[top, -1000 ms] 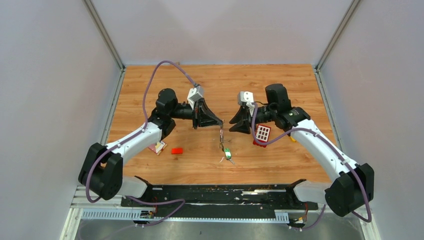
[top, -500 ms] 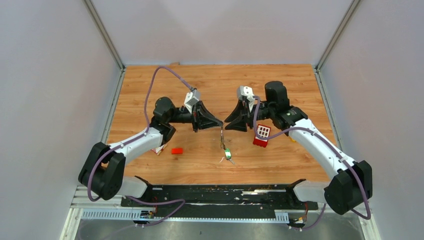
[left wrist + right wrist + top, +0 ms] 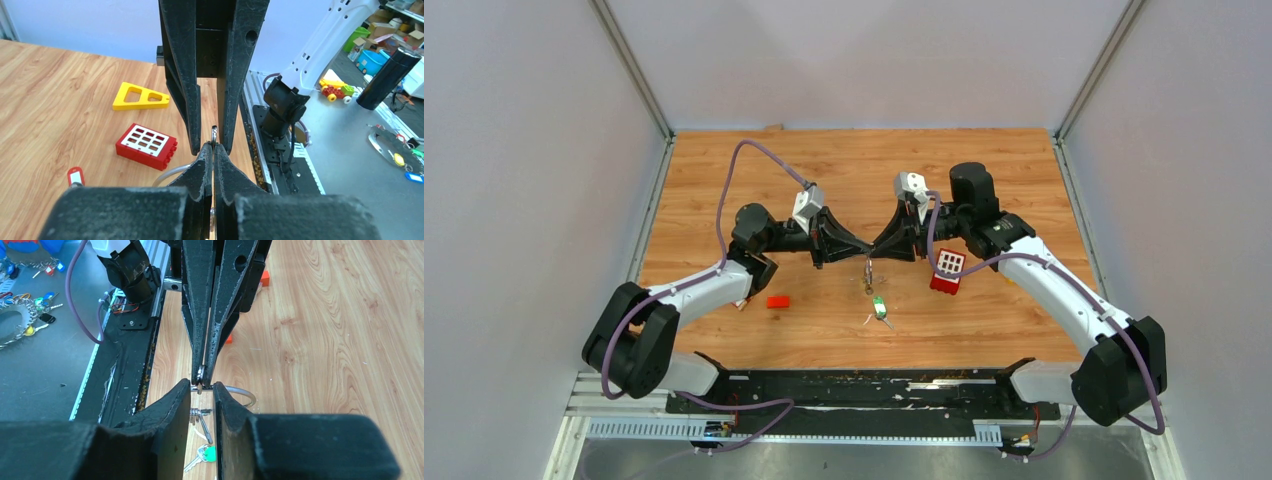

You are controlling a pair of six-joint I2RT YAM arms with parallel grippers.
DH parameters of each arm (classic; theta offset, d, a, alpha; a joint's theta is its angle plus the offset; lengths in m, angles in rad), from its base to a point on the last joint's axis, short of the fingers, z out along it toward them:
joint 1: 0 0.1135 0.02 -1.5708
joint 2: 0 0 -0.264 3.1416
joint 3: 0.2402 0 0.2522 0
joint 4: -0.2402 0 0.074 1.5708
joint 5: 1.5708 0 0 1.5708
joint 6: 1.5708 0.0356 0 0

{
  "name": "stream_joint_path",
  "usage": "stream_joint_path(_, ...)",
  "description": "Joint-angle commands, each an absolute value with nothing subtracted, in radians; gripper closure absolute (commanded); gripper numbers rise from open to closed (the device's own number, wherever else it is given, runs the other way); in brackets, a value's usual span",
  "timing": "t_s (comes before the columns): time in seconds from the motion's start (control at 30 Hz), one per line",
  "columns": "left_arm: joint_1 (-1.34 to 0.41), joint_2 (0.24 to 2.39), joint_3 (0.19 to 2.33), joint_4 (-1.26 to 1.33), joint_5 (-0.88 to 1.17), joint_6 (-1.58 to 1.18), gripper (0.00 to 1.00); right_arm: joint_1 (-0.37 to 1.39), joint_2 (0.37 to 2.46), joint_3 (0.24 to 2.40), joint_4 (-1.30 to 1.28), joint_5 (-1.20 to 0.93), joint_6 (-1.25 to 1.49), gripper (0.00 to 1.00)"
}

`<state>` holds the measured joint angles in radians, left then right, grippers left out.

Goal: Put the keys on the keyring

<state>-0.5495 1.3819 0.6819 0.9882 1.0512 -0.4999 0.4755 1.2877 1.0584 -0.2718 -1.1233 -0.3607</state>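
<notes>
While both arms meet tip to tip above the middle of the table (image 3: pixel 824 160), the work seems to sit at a two-handed grip on the ring rather than at threading. The left gripper (image 3: pixel 862 251) is pressed together, and a thin sliver of metal juts from its tips, which I take to be the keyring (image 3: pixel 244 394) seen nearly edge-on. The right gripper (image 3: pixel 202 386) faces it nose to nose, fingers slightly spread, one on either side of that metal and not visibly touching it. The red block with white squares (image 3: pixel 949 267) lies just under the right gripper's wrist. The ring's wire curves out beside the right fingers. Below both sets of tips hang the keys (image 3: pixel 198 413), a green-headed one lowest on the wood. Next, as I judge it, the right fingers need to close squarely on the wire right beside the left tips without nudging it out of that pinch.
</notes>
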Motion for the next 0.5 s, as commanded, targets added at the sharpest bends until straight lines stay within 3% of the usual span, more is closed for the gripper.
stream_joint_path(0.0,-0.554,1.370,0.678,1.019,1.033,-0.449,1.00,0.476,1.254,1.077,-0.275,-1.126,-0.387,0.77)
stream_joint_path(0.47,-0.557,1.371,0.679,0.973,1.027,-0.407,1.00,0.471,1.255,1.082,-0.270,-1.137,-0.374,0.89)
